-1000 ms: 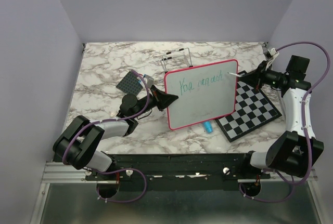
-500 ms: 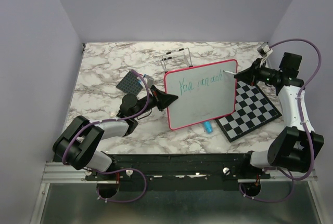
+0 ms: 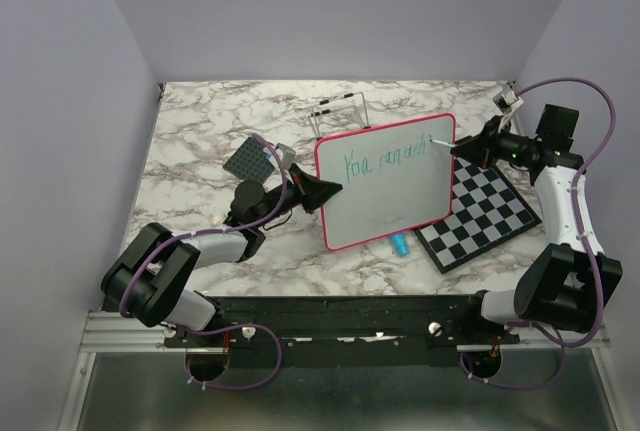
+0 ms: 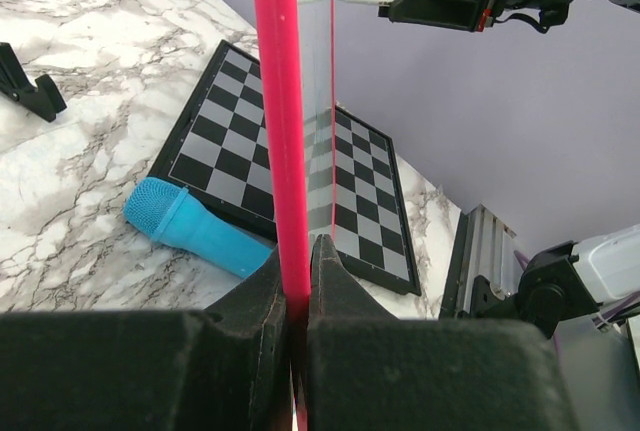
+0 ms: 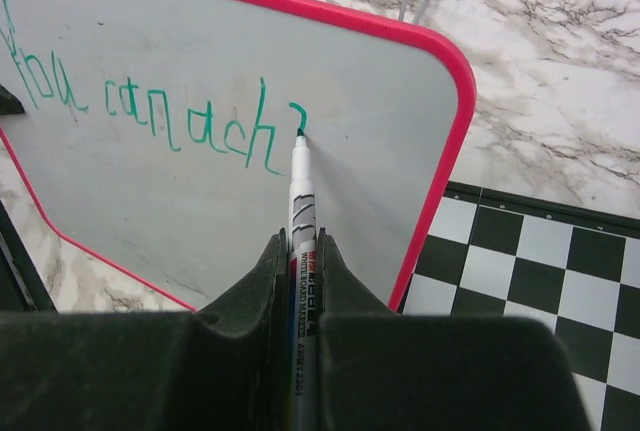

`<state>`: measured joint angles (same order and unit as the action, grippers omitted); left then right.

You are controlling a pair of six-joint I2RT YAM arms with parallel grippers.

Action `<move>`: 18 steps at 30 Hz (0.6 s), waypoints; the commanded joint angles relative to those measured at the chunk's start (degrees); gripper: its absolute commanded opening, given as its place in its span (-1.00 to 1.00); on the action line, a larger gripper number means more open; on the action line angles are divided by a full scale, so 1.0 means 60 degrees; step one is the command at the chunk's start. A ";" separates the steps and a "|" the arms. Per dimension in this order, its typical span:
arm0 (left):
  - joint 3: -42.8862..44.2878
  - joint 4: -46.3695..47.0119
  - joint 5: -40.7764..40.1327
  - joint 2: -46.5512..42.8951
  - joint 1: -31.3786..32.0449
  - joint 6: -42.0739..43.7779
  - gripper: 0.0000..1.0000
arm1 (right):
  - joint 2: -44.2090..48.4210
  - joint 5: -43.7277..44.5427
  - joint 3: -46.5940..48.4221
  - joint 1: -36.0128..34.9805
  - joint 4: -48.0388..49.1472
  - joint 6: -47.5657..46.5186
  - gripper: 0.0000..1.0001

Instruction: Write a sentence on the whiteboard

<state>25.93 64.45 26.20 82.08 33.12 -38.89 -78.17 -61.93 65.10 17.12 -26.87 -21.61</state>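
Top external view: the whiteboard (image 3: 385, 183) stands tilted above the table (image 3: 200, 121), its left edge clamped in the left gripper (image 3: 322, 191). The right gripper (image 3: 466, 149), closed tight around a marker (image 5: 301, 201), presses the tip at the end of the green sentence (image 5: 150, 116) near the upper right corner. A checkered board (image 3: 485, 213) lies under its right side, a blue cylinder (image 3: 399, 245) by its lower edge, a wire stand (image 3: 338, 111) behind.
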 commanded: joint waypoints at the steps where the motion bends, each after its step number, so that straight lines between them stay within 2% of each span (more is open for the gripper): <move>1: -0.0074 -0.0750 0.0234 0.0074 0.0046 0.1370 -1.00 | 0.0342 -0.0313 -0.0245 -0.0042 -0.0662 -0.0793 -0.99; 12: -0.0060 -0.0765 0.0234 0.0060 0.0046 0.1355 -1.00 | -0.0067 -0.0006 -0.0113 -0.0042 -0.0897 -0.0867 -0.99; 18: -0.0089 -0.0780 0.0234 0.0045 0.0046 0.1370 -1.00 | 0.0182 0.0419 -0.0215 0.0061 -0.0180 -0.0151 -0.99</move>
<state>25.93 64.55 26.39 82.08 33.12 -38.59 -77.67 -62.17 64.10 17.08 -30.89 -24.91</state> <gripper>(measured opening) 0.110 0.148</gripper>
